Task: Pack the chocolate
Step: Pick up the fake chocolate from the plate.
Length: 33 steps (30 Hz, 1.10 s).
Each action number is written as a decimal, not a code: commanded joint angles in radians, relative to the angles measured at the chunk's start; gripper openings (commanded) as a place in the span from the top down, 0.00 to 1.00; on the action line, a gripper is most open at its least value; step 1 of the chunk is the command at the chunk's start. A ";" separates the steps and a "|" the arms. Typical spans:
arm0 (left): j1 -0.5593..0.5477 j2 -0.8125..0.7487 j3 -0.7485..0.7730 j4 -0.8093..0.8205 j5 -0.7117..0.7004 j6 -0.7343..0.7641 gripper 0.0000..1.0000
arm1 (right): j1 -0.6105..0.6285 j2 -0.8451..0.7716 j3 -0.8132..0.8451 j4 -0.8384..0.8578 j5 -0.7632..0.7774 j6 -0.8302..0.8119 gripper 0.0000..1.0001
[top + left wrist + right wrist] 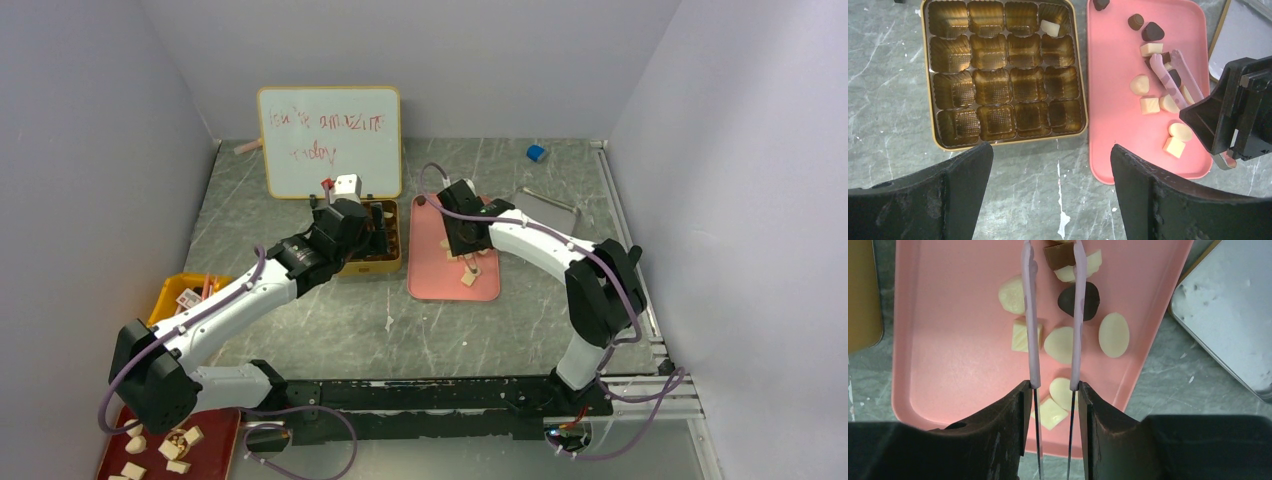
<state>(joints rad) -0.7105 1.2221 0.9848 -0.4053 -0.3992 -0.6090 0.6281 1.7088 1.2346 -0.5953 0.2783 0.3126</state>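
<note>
My right arm bends inward at the elbow, its gripper [1053,390] clamped on lilac tweezers [1031,315] that reach over the pink tray [948,350]. The chocolate [1062,344] lies just ahead, beneath the tips. My left gripper [1050,165] hangs spread wide, with the compartment box [1003,75] ahead.

Glossy plastic box insert [998,85], matt pink tray [1113,100] — smooth, marbled grey table [888,75]
</note>
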 commanded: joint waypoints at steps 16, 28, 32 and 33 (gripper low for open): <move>-0.003 0.026 0.032 0.032 -0.028 0.015 0.08 | -0.041 0.031 0.072 0.050 -0.050 -0.044 0.85; -0.003 -0.009 0.035 0.015 -0.046 -0.003 0.09 | -0.038 -0.053 0.103 0.009 -0.091 -0.040 0.97; -0.002 -0.029 0.037 0.006 -0.057 -0.004 0.09 | -0.030 -0.069 0.127 -0.011 -0.103 -0.042 0.98; -0.002 -0.033 0.037 0.003 -0.061 -0.006 0.09 | -0.026 -0.069 0.134 -0.013 -0.105 -0.041 0.98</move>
<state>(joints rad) -0.7101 1.2327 0.9852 -0.4076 -0.4244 -0.6060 0.5919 1.6989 1.2999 -0.6006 0.1921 0.2752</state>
